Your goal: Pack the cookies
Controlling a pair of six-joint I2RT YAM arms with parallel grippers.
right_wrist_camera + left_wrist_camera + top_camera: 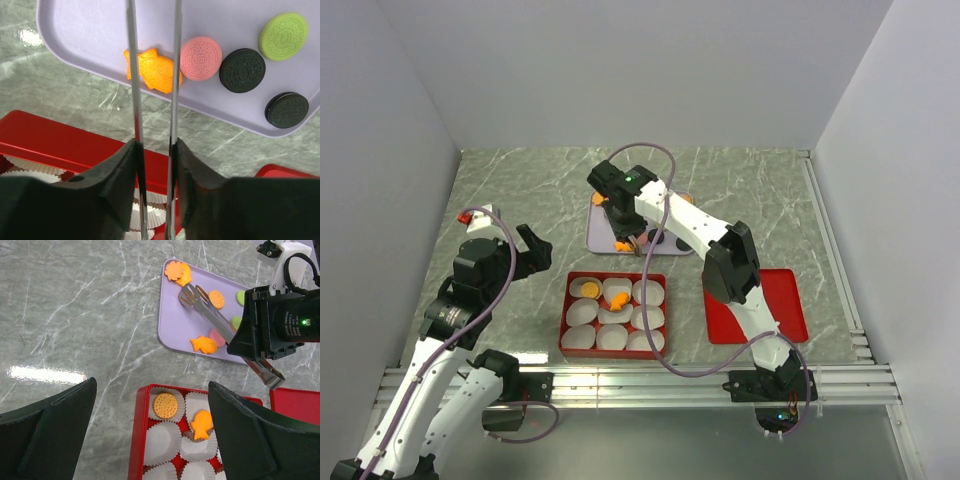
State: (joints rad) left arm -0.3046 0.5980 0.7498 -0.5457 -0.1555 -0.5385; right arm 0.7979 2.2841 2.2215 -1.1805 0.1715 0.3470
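Over the lavender tray (80, 30), right tool (154, 150) clenches tongs (134, 75); right wrist view frames the fish cookie (152, 70) between their arms, left wrist view beside them. Left tool (152, 405) released.

Reads as a robotics lab test cell, not a kitchen. Boxed in on three sides by blank white panels (620, 70); floored with a grey marble-print tabletop (520, 190). Fronted by aluminium rails (650, 385) carrying the bolted left arm (470, 290) and right arm (690, 225), with loose lilac cable (655, 149) and a lit green status LED (303, 321). Stocked only with staged props: cookies (201, 58) on a lilac tray (90, 25), paper cups (162, 442) in a red box (136, 440), metal tongs (210, 310) as tooling.
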